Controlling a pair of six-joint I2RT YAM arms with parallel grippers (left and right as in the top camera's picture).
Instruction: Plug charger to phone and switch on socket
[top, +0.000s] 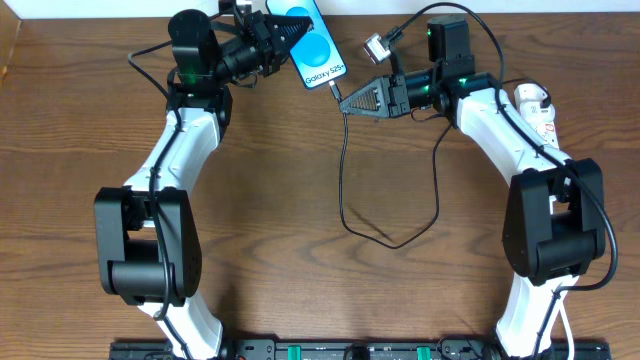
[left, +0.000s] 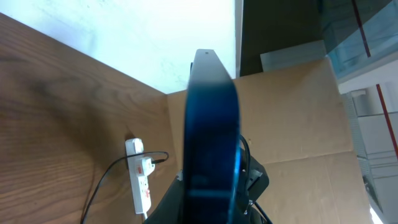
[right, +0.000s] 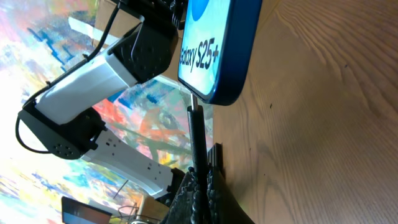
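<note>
Right end effector (top: 347, 100) clenched on the charger (top: 343, 180) near its tip, which meets the lower edge of the phone (top: 322, 58); left end effector (top: 288, 32) grasps the phone off the worktop (top: 300, 280). I judge insertion in hand, seating unclear; next I need a straight push along the port, then the socket (top: 541, 112) switch.

Blurred edge-on phone (left: 211, 137); socket (top: 540, 114) partly under right arm (top: 492, 116); charger (right: 196, 143) tip seating in port unclear.

In right gripper (right: 200, 179), charger (right: 194, 134) tip at edge of phone (right: 219, 50).
</note>
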